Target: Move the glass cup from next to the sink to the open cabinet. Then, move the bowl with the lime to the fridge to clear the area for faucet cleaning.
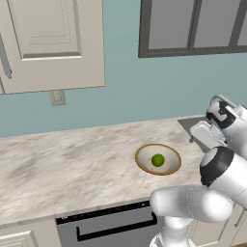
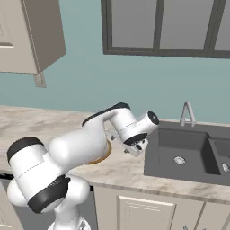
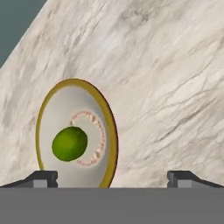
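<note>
Jaws wide apart, nothing between them. In hand view the two dark fingertips [image 3: 43,177] sit far apart at the bottom, one in front of the bowl's near rim, the other over bare marble. The gripper [image 2: 134,146] hangs just above the tabletop [image 1: 72,164], between the bowl and the sink [image 2: 184,155].

The bowl [image 1: 158,159] sits flat on the tabletop, about midway between the front edge and the wall. The lime [image 1: 157,160] lies loose at approx. the centre of the cream inside, on a ring pattern. No glass cup seen by the sink, so prob. the cup step is done and the bowl is the job in hand.

Handling, my read: bowl looks stiff, glazed, prob. ceramic, so hard, a bit slick, chips if knocked. Shallow w/ thin golden rim [image 3: 109,131]; too wide to span across, so pinch the rim wall, one finger inside, one outside. Side nearest the jaws is best. Lime is light, round, free to roll, so keep the bowl level w/ no jerks on the way to the fridge, else it rolls out. Rim pinch is off-centre, so the bowl may tip; grip deep & firm.

Faucet [image 2: 187,112] stands behind the sink, clear of the arm.
</note>
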### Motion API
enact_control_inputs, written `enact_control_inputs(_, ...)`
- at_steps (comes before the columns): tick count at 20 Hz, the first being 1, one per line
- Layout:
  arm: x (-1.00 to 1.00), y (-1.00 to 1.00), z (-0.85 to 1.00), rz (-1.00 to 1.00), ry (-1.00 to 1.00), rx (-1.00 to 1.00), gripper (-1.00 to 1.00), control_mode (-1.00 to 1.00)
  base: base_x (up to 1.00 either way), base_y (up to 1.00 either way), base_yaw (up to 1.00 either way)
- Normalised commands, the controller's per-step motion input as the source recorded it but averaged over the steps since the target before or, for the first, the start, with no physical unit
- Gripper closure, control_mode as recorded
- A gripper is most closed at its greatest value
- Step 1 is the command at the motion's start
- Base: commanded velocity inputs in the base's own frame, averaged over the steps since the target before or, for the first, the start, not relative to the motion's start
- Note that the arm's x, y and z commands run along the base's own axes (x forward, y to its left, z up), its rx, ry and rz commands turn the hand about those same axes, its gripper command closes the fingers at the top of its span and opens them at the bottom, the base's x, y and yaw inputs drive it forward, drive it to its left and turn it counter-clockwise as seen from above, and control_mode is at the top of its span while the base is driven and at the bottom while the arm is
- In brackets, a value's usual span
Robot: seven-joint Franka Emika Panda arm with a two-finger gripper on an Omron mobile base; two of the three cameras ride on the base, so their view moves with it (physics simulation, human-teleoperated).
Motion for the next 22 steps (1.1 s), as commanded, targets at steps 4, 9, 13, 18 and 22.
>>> enact_control_inputs(4, 0.12, 0.29, -0.59, 0.0, 0.2, 0.15, -1.0, -1.0, 0.0, 0.0, 0.0)
enact_control_inputs(9, 0.22, 0.45, -0.32, 0.0, 0.25, 0.0, -1.0, -1.0, 0.0, 0.0, 0.0)
enact_control_inputs(13, -0.03, 0.53, -0.09, 0.0, 0.07, -0.02, -1.0, -1.0, 0.0, 0.0, 0.0)
enact_control_inputs(18, -0.32, 0.43, -0.03, 0.0, 0.0, -0.03, -1.0, -1.0, 0.0, 0.0, 0.0)
enact_control_inputs(22, -0.01, 0.33, -0.18, 0.0, 0.0, -0.03, -1.0, -1.0, 0.0, 0.0, 0.0)
